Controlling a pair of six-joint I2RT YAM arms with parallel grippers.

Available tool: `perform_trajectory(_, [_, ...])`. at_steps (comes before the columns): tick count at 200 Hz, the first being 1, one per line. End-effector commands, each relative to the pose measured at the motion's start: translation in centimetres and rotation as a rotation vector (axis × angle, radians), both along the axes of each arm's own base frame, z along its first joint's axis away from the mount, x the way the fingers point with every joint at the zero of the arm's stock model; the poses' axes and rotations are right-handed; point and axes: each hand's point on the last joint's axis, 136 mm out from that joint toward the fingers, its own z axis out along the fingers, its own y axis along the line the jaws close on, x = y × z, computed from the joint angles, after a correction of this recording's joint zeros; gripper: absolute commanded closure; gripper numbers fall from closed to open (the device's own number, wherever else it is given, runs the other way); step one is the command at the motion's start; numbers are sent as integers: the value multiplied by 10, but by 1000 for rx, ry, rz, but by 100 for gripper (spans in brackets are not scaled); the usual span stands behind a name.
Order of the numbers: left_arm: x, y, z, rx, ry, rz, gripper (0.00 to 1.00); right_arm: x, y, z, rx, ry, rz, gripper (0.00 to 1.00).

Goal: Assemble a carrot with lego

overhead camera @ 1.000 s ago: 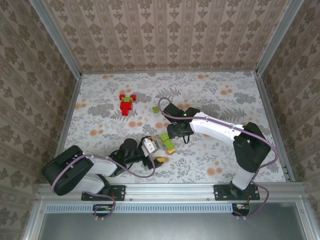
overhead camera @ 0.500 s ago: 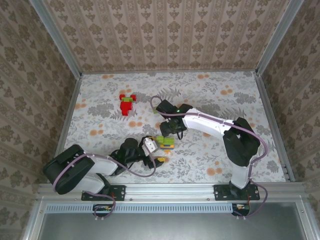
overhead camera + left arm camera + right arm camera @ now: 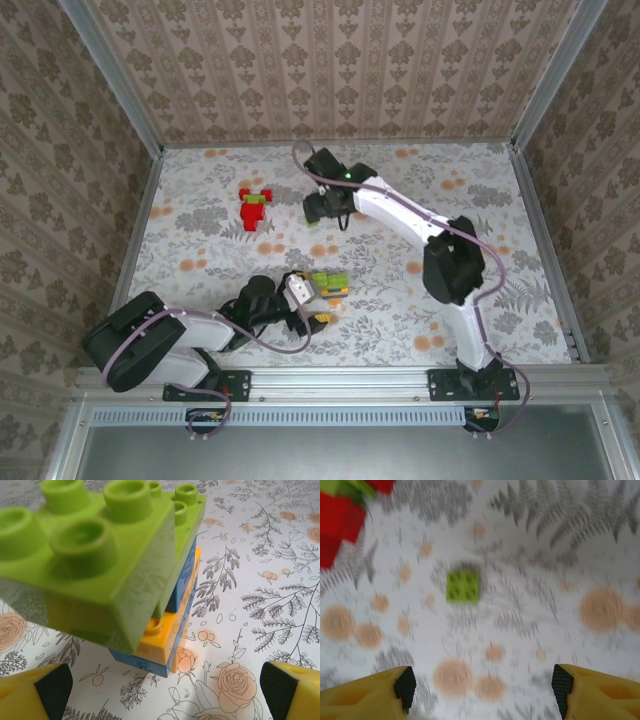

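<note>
table (image 3: 200,255): floral cloth | walls (image 3: 330,70): damask paper | left jaws spread | right jaws spread above green brick (image 3: 463,586)

Left arm folded low by its base, forearm reaching right; left gripper (image 3: 165,689) held low, fingers spread wide. Right arm stretched far forward and to the left, elbow raised; right gripper (image 3: 483,686) pointing down, fingers wide apart

Looks like a robotics lab test cell to me, not anyone's home. Small table (image 3: 200,200) with a floral cover, boxed in by wallpapered panels (image 3: 340,70), bare aluminium framing (image 3: 340,378) up the corners and along the near edge, and two robot arms (image 3: 460,270) bolted there.
</note>
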Motion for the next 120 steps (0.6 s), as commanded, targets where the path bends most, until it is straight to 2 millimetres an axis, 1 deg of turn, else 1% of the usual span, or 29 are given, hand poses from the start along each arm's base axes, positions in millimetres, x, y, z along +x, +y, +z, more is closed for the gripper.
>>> perform_trajectory(1, [5, 0, 9, -22, 2, 23, 0, 6, 5, -36, -14, 140, 58, 24])
perform_trajectory(6, [5, 0, 10, -24, 2, 24, 0, 9, 8, -42, -7, 155, 60, 24])
perform_trajectory(10, [6, 0, 10, -24, 4, 26, 0, 12, 11, -41, 5, 156, 65, 24])
perform_trajectory(12, [5, 0, 10, -24, 4, 25, 0, 14, 12, -46, 4, 165, 65, 24])
perform_trajectory(14, [6, 0, 10, -25, 5, 26, 0, 15, 12, -44, 9, 163, 66, 24])
perform_trajectory(27, [7, 0, 10, -23, 8, 26, 0, 22, 18, -55, 14, 179, 75, 23])
perform_trajectory(59, [8, -1, 9, -21, 16, 27, 0, 30, 30, -76, 44, 198, 93, 23])
perform_trajectory(91, [10, -1, 9, -21, 20, 27, 0, 33, 34, -89, 62, 211, 99, 23])
perform_trajectory(120, [11, -1, 9, -20, 23, 25, 0, 36, 39, -93, 81, 210, 106, 26])
